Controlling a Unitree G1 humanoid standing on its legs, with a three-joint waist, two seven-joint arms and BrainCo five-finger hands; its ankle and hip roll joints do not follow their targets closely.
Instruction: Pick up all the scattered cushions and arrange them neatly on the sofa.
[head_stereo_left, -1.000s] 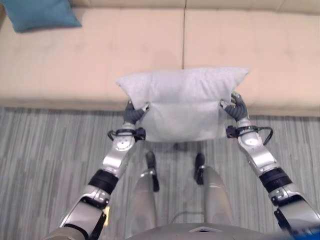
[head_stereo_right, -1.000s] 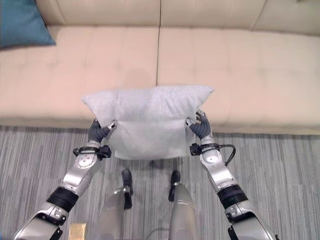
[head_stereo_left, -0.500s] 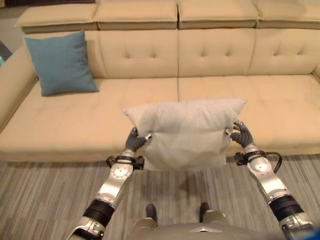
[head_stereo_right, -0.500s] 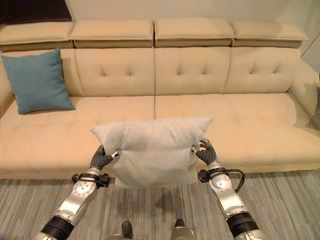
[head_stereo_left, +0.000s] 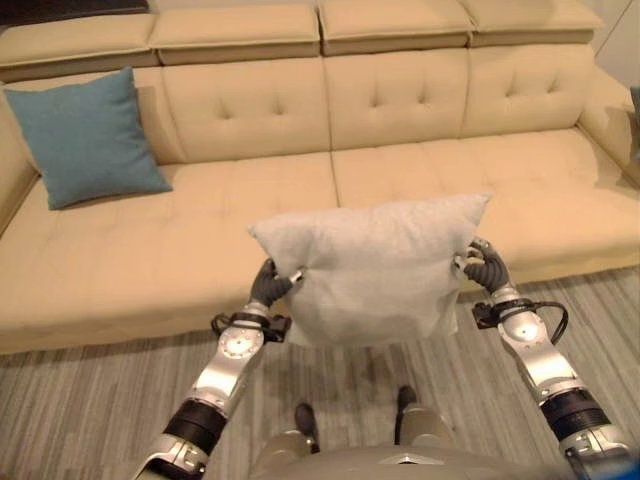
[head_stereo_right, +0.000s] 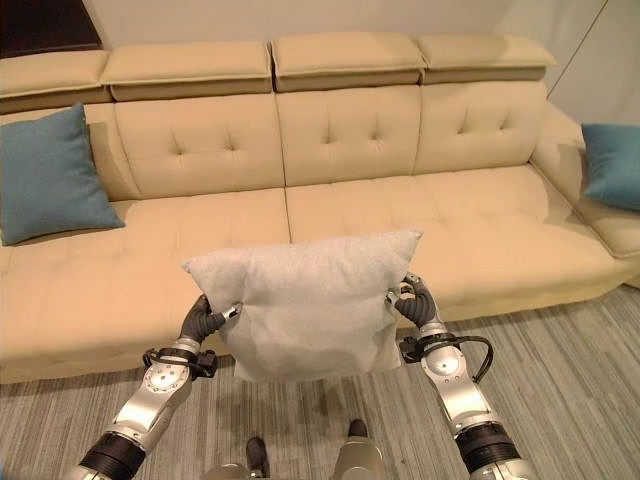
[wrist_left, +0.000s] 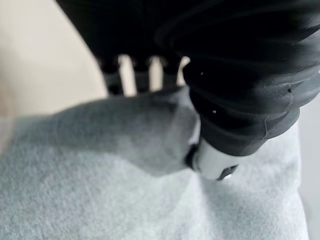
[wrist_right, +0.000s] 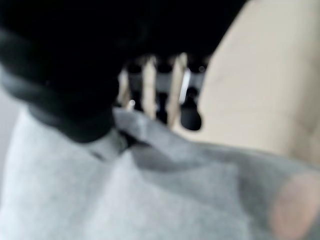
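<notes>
Beige tufted sofa on grey striped carpet, teal cushion at its left end, another teal cushion far right, grey cushion held up before seat, left hand and right hand each pinching a side edge

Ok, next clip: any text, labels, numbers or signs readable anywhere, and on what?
None: no readable text.
The grey cushion, pinched between the left hand and the right hand, is plain.
The two teal cushions and the beige sofa show no labels.
</notes>
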